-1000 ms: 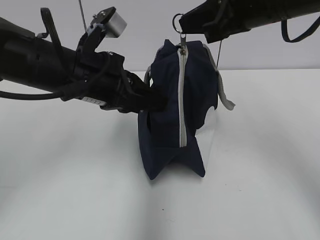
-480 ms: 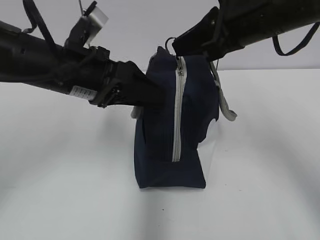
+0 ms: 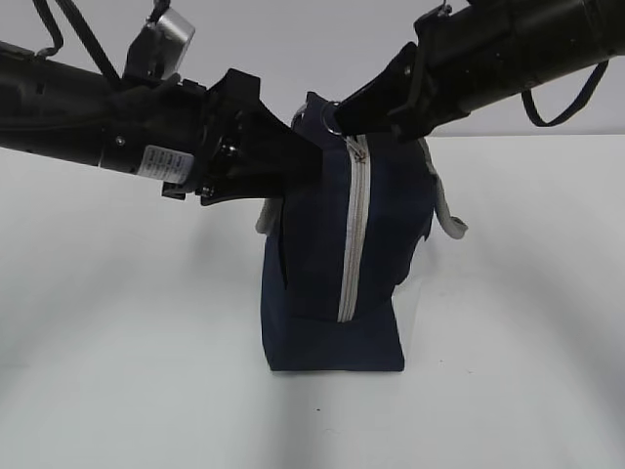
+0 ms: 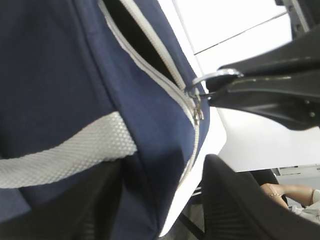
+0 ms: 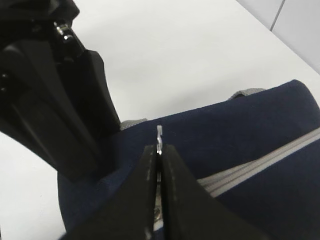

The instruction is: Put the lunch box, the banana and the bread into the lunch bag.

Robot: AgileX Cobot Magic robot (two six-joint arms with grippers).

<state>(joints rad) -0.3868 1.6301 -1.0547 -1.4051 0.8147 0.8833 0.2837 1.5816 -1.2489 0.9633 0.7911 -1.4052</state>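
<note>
While pinching ring pull (image 3: 335,118), right tool (image 5: 159,150) angled downward.

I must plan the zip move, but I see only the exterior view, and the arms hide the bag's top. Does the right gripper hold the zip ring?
Observer: Yes. In the right wrist view the right gripper is shut on the ring.
Operator: Is the zip open at the top?
Observer: Left wrist view: above the slider the zip gapes, dark inside.
Operator: And the left gripper?
Observer: It is open, the edge of the bag between its fingers.
</note>
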